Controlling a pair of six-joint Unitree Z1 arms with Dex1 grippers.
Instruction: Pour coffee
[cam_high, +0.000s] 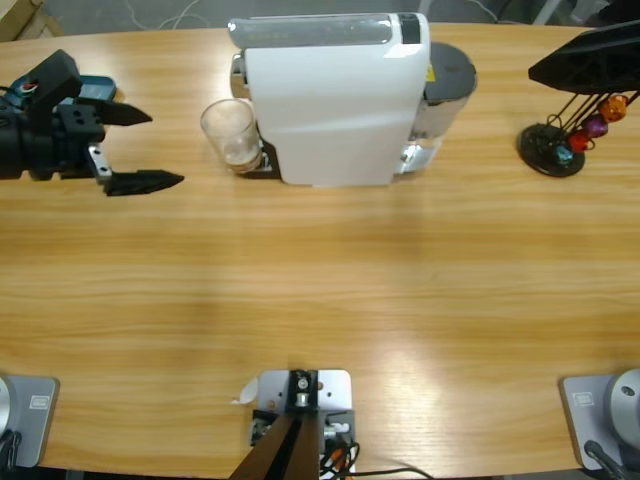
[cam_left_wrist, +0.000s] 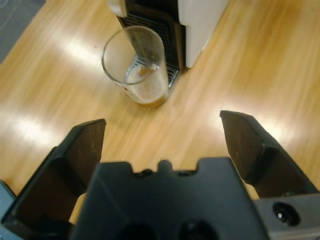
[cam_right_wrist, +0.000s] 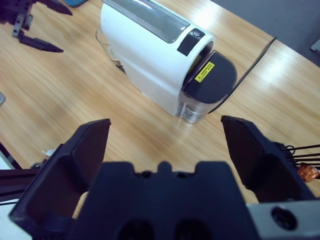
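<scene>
With coffee (cam_left_wrist: 149, 98) already in glass (cam_high: 230, 133) at machine (cam_high: 335, 100): left claw (cam_high: 140, 148) apart, empty, beside glass. Next: advance, straddle glass, clamp. Right claw (cam_right_wrist: 165, 145) apart, idle.

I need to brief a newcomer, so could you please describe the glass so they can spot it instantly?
Find the white coffee machine at the table's far edge. The clear glass tumbler stands at its drip tray, facing the open left hand. It is transparent, with a little light-brown coffee inside.
</scene>
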